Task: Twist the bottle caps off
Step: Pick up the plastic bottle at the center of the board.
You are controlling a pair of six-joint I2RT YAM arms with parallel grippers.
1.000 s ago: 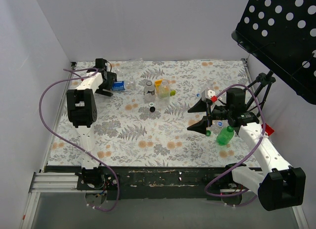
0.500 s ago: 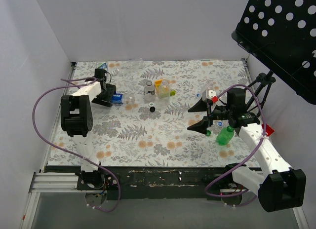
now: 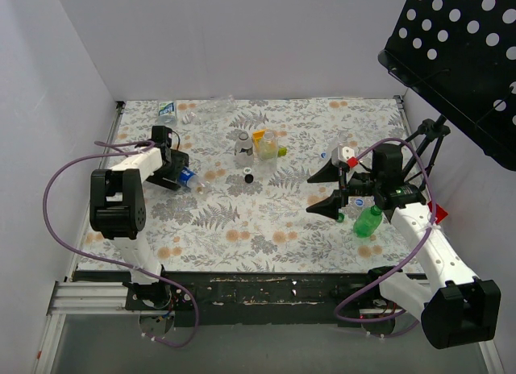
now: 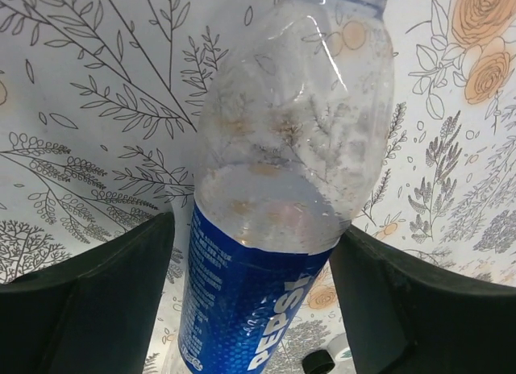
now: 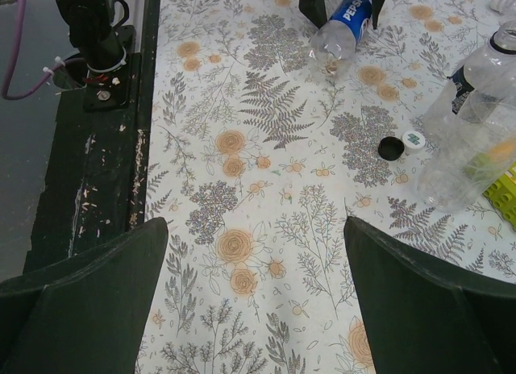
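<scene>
My left gripper is open around a lying Pepsi bottle, clear with a blue label. In the left wrist view the bottle fills the gap between the fingers, and its neck runs off the top edge. It also shows in the right wrist view. My right gripper is open and empty above the cloth; its fingers stand wide apart. A black cap and a white cap lie loose beside each other. A green bottle lies by the right arm.
A clear bottle and a yellowish bottle stand mid-table, also in the right wrist view. Another bottle lies at the back left. A black perforated stand overhangs the right side. White walls enclose the flowered cloth.
My left gripper has moved toward the near side of the table, moving the Pepsi bottle with it. The right arm has hardly moved.
</scene>
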